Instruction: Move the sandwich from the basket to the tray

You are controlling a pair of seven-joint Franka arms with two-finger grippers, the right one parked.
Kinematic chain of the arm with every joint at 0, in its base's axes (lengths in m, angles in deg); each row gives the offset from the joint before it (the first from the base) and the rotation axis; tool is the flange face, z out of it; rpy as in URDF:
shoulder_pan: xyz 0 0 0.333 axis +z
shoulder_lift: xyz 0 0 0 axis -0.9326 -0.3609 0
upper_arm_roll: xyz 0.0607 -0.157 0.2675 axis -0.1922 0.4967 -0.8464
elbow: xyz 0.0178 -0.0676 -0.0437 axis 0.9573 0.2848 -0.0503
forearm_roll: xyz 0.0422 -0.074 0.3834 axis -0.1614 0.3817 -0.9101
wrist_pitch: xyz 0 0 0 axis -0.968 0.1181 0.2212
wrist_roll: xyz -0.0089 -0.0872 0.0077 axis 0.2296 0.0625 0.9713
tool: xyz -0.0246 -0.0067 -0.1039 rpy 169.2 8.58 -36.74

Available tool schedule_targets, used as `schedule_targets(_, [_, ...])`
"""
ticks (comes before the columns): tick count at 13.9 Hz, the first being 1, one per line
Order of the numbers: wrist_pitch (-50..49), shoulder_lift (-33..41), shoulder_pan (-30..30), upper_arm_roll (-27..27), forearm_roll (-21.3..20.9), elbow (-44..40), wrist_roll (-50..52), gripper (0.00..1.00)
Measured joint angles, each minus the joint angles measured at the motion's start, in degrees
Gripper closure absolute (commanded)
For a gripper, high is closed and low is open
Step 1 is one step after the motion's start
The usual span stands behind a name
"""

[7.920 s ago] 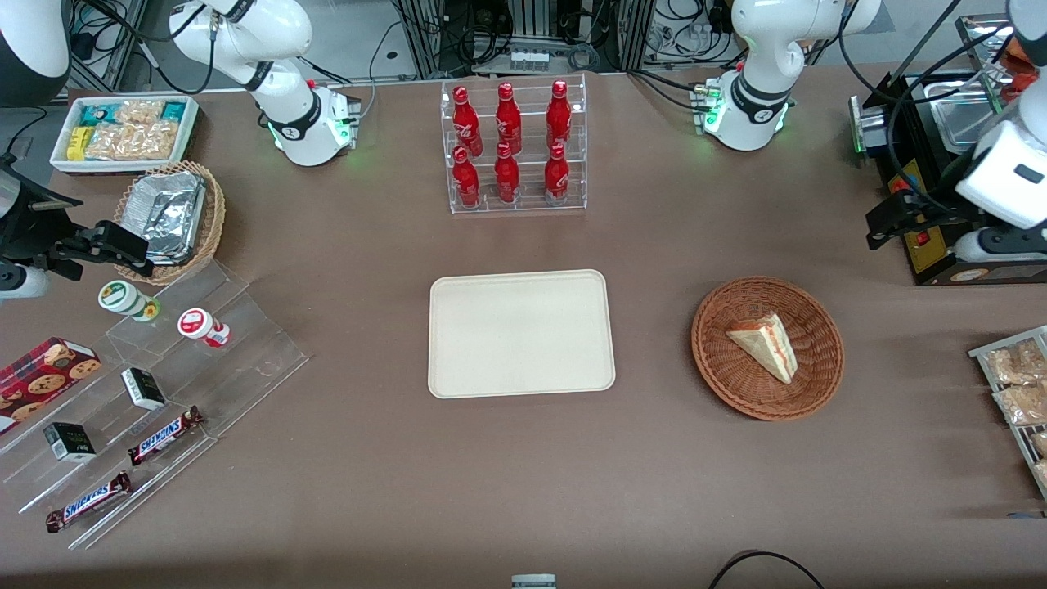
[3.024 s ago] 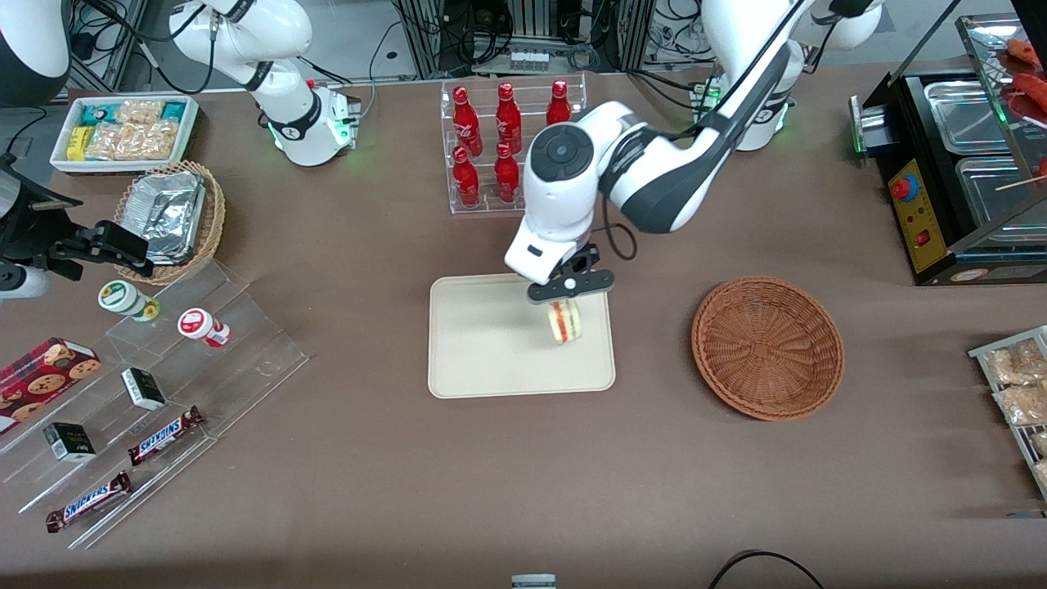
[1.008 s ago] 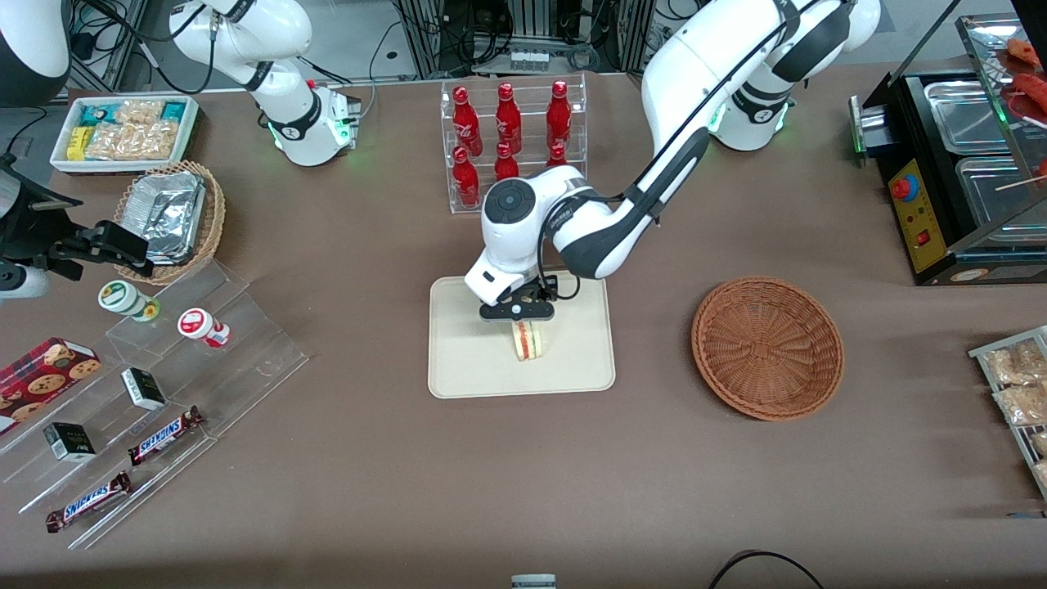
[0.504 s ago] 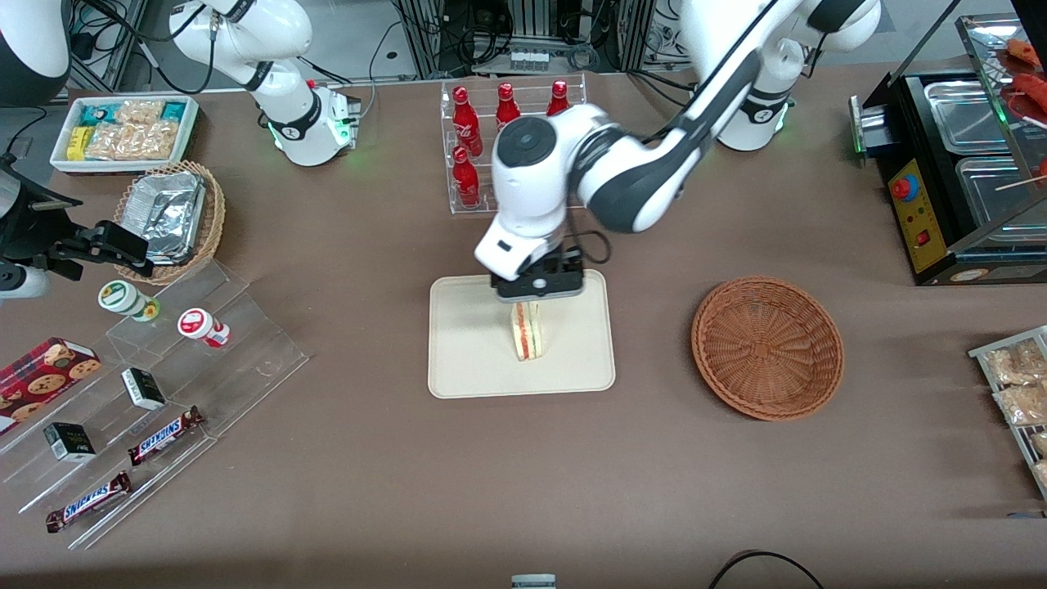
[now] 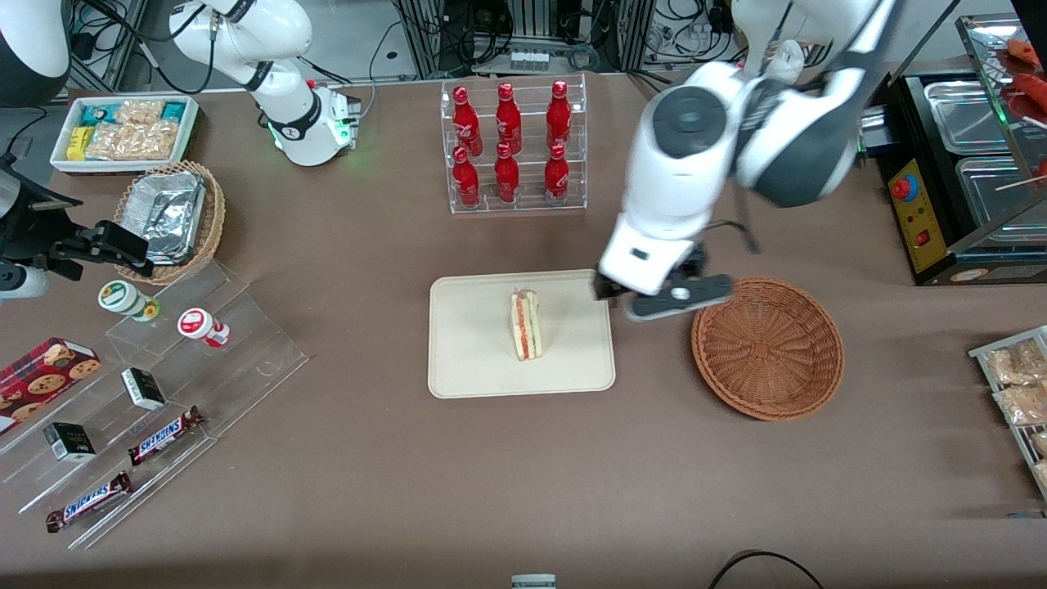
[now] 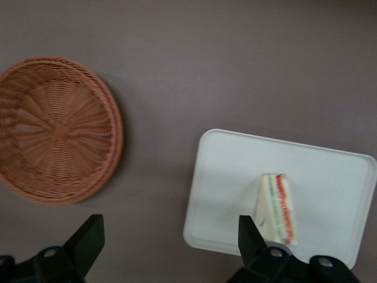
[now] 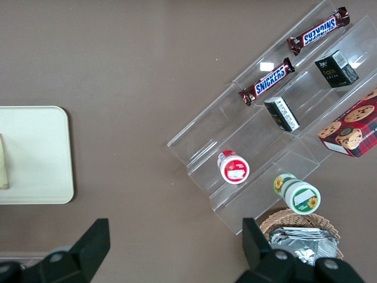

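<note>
The sandwich (image 5: 526, 325) stands on its edge near the middle of the cream tray (image 5: 466, 352), red and green filling showing, with nothing touching it. The reddish-brown basket (image 5: 767, 348) sits beside the tray toward the working arm's end and holds nothing. My gripper (image 5: 675, 301) hangs raised above the table between tray and basket, open and holding nothing. The left wrist view looks down on the basket (image 6: 56, 130), the tray (image 6: 230, 177) and the sandwich (image 6: 278, 206), with the gripper (image 6: 169, 236) and its black fingers (image 6: 91, 234) spread wide over bare tabletop.
A clear rack of red bottles (image 5: 515, 147) stands farther from the camera than the tray. Toward the parked arm's end are acrylic steps with snacks (image 5: 164, 384), a tan wicker basket of foil containers (image 5: 172, 213) and a white snack bin (image 5: 123, 131). A black appliance (image 5: 941, 164) stands at the working arm's end.
The gripper has opened and let go of the sandwich, then risen and swung away toward the basket. The sandwich has moved from the basket and now stands on the tray.
</note>
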Motion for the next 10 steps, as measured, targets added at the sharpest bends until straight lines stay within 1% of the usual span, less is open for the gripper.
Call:
schedule_targets(5, [-6.9,5.3,9.7,-0.2,2.8,1.1,-16.4,0.00])
schedule_targets(7, [-7.8,8.0,13.6,-0.2,5.1,3.1,-22.8,0.00])
schedule_targets(9, [-8.0,11.7,15.6,-1.1,6.8,6.4,-27.8,0.00])
schedule_targets(10, [-8.0,13.8,15.2,-3.1,7.6,8.4,-30.1,0.00])
